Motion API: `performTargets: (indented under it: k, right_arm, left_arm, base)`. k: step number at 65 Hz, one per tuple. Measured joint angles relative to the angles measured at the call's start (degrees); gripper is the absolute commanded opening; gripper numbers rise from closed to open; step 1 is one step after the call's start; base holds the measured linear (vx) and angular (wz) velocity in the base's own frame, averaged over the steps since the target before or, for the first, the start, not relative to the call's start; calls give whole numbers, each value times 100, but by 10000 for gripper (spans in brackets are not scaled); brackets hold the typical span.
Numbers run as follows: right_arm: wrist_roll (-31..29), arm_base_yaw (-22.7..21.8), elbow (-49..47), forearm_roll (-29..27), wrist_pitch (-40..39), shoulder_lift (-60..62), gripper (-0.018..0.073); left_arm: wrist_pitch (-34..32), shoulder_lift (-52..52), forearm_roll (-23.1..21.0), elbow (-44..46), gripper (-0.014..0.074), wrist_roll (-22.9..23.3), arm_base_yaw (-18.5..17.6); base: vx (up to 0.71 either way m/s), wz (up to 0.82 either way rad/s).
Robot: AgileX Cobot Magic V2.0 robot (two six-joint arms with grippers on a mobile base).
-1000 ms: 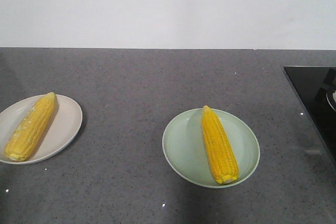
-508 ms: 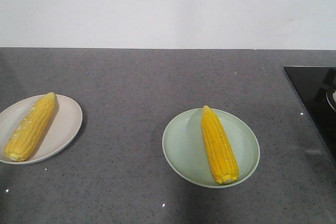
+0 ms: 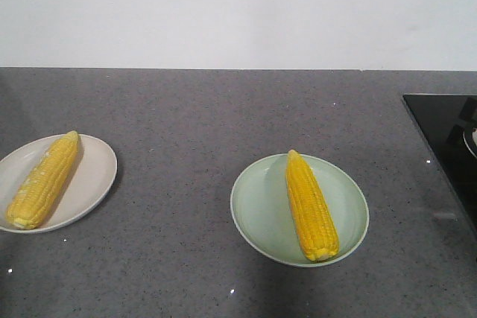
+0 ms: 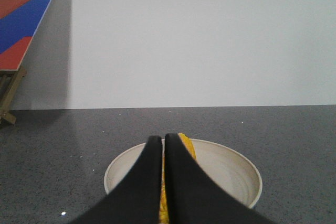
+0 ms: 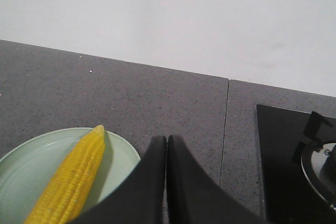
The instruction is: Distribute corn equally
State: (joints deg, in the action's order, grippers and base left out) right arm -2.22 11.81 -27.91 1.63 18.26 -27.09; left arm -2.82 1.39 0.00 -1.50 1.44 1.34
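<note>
While lying on a grey speckled counter (image 3: 186,124), a white plate (image 3: 93,176) at nine o'clock bears one corn cob (image 3: 43,180), tip toward one o'clock. Short of that plate, seen from the left wrist view: left gripper (image 4: 163,142), black fingers (image 4: 149,177) pressed together, nothing between them, levelled low and aimed at twelve o'clock, corn showing just behind the tips. Toward four o'clock of centre, a pale green plate (image 3: 257,210) with a second cob (image 3: 311,206), tip at twelve o'clock. Right of it: right gripper (image 5: 166,142), jaws likewise closed and empty, hanging beside the green plate's rim. At three o'clock, a black cooktop (image 3: 447,139).
</note>
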Motion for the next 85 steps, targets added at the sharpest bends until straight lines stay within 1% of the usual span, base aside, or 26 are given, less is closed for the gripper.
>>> performTargets:
  k: [12,16,22,32,36,41,50,58,77,85]
  right_arm:
    - [-21,-12,6,5,30,139,-10]
    - [-26,-99,6,12,46,286,-10]
    - [-26,-388,6,16,51,545,-10]
    - [-21,-995,51,17,98,1025,-10]
    - [-21,-1181,205,22,98,1267,-10]
    - [1,-1283,490,32,92,1576,-10]
    - [72,-1307,1177,39,-66,2205,-10]
    - [182,-1307,1758,39,-395,2682,-10]
    - [325,-1307,2763,39,-1366,2782,-10]
    - [338,-1307,2943,28,-1758,2782,-10]
  left_arm:
    - [14,0,0,0,-7,0,0]
    - [14,0,0,0,-7,0,0]
    - [14,0,0,0,-7,0,0]
    - [14,0,0,0,-7,0,0]
    - [14,0,0,0,-7,0,0]
    - [14,0,0,0,-7,0,0]
    - [14,0,0,0,-7,0,0]
    - [14,0,0,0,-7,0,0]
    - [21,0,0,0,-7,0,0]
    - [21,0,0,0,-7,0,0]
  base:
    - [0,0]
    - [0,0]
    - [0,0]
    - [0,0]
    - [0,0]
    - [0,0]
    - [0,0]
    - [0,0]
    - [0,0]
    - [0,0]
